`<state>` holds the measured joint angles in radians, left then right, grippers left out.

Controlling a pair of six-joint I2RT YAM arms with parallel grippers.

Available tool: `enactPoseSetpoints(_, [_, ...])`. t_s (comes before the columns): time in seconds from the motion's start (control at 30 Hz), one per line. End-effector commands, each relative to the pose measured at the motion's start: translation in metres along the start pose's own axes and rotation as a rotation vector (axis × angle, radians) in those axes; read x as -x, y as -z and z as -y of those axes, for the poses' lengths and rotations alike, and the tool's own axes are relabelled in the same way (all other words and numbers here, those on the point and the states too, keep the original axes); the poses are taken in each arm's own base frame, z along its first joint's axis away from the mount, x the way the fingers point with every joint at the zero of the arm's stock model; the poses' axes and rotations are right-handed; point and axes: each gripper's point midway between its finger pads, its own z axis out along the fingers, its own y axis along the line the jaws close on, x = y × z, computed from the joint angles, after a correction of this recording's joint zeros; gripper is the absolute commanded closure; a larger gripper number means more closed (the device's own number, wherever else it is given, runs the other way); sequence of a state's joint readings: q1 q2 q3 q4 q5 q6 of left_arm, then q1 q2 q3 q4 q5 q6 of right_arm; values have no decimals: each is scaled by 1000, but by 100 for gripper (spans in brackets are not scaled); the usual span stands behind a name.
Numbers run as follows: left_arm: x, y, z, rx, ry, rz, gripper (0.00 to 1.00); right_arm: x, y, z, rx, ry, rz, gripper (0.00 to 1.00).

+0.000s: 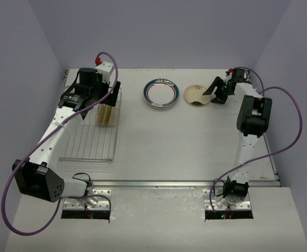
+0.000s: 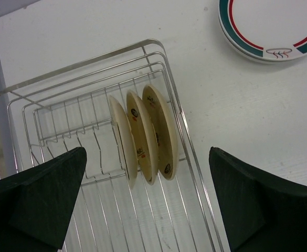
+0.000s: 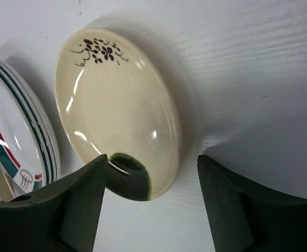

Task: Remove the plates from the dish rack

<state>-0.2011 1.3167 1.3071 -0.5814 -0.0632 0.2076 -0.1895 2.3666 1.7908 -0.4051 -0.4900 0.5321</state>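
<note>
The flat rectangular silver wire dish rack lies on the left side of the white table, its long side running away from the arm bases. Three small tan plates stand upright on edge in the rack's far end, close together in neighbouring slots and near its right rim. The left gripper hangs above them with its dark fingers spread wide and nothing between them; the wrist view looks down at a slant past them onto the three plates. Several plates are out of the rack and lie on the far part of the table: a stack of round white plates with a dark teal rim and a red ring, and just to its right a smaller cream plate with a dark floral mark and a dark green patch at its edge. The right gripper sits at this cream plate's right edge, jaws wide apart and holding nothing; whether one finger touches the plate cannot be told.
</note>
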Motion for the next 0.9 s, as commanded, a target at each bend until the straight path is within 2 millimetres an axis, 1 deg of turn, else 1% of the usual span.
enactPoseSetpoints(0.0, [5,1,-14,8,41,19,2,29,29,-8,-71,76,87,28])
enactPoseSetpoints(0.03, [4,1,-17,7,48,12,2,33,35,-11,-74,88,99,27])
enactPoseSetpoints(0.1, [-4,-2,-28,2,80,-11,7,38,46,-18,-76,97,109,26])
enactPoseSetpoints(0.2, [-17,-8,-36,-30,124,-53,20,45,66,-35,-58,122,133,24])
enactPoseSetpoints(0.27, [-26,-12,-37,-53,141,-84,28,47,80,-48,-41,138,147,18])
enactPoseSetpoints(0.33, [-36,-18,-37,-73,150,-116,36,47,95,-61,-18,157,159,7])
enactPoseSetpoints(0.37, [-42,-23,-38,-81,153,-133,40,49,107,-70,-7,177,177,3])
enactPoseSetpoints(0.4, [-48,-27,-39,-86,157,-146,45,49,116,-78,2,196,189,1])
enactPoseSetpoints(0.43, [-51,-29,-40,-87,160,-153,50,48,121,-83,8,211,195,1])
enactPoseSetpoints(0.47, [-53,-32,-41,-92,162,-159,53,47,125,-87,11,223,200,1])
enactPoseSetpoints(0.53, [-60,-38,-41,-103,170,-179,57,45,139,-97,19,262,218,1])
enactPoseSetpoints(0.57, [-62,-40,-41,-106,173,-184,58,43,140,-98,20,269,219,1])
enactPoseSetpoints(0.63, [-72,-50,-40,-126,190,-215,61,41,158,-112,33,317,249,1])
enactPoseSetpoints(0.67, [-77,-54,-39,-132,197,-229,61,40,163,-117,38,333,257,1])
enactPoseSetpoints(0.73, [-83,-60,-39,-141,212,-247,62,37,169,-122,43,355,267,1])
enactPoseSetpoints(0.77, [-86,-64,-40,-146,221,-256,63,34,171,-128,51,369,269,1])
enactPoseSetpoints(0.87, [-92,-73,-39,-156,232,-268,68,28,175,-133,62,392,269,1])
